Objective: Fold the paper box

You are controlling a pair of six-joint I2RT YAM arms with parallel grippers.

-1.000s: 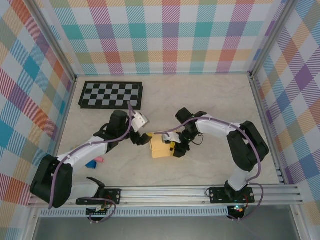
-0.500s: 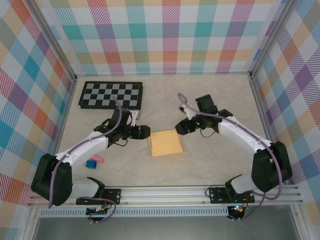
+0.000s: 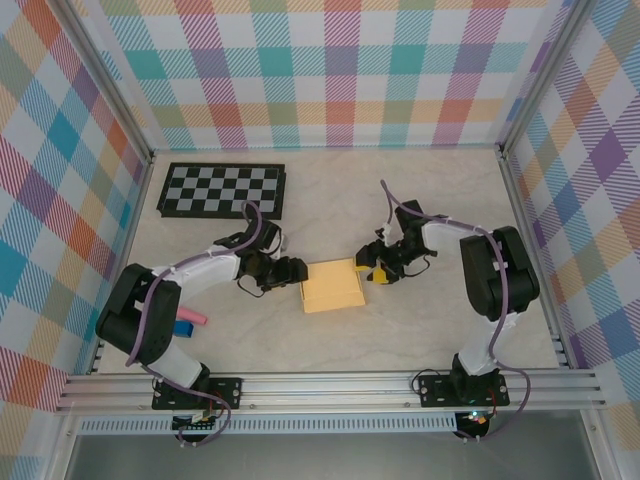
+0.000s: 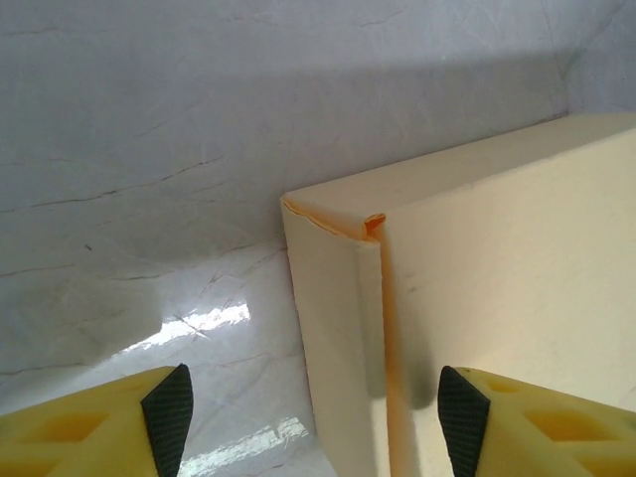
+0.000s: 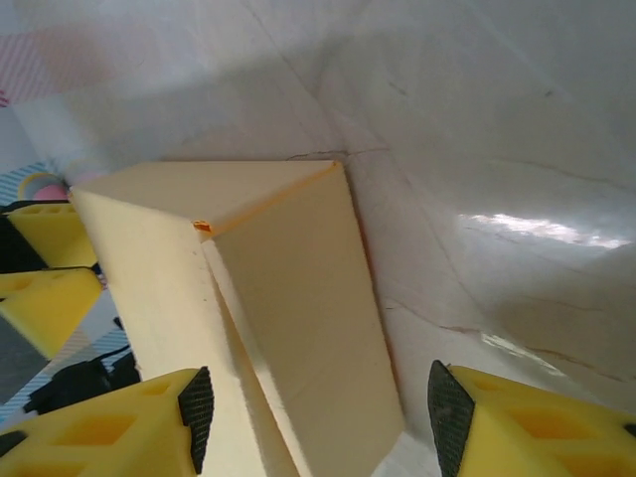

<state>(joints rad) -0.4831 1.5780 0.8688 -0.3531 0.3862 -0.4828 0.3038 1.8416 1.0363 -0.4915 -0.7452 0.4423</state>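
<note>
Left wrist view: the left gripper (image 4: 314, 407) gapes empty, a corner of the paper box (image 4: 477, 298) between its fingers. The right gripper (image 5: 321, 417), equally open and empty, straddles the opposite side, likely to brace it.

Paper box (image 3: 332, 286): yellow-orange card, folded into closed flat rect. box, lying flat mid-table, one corner seam slightly open.
</note>
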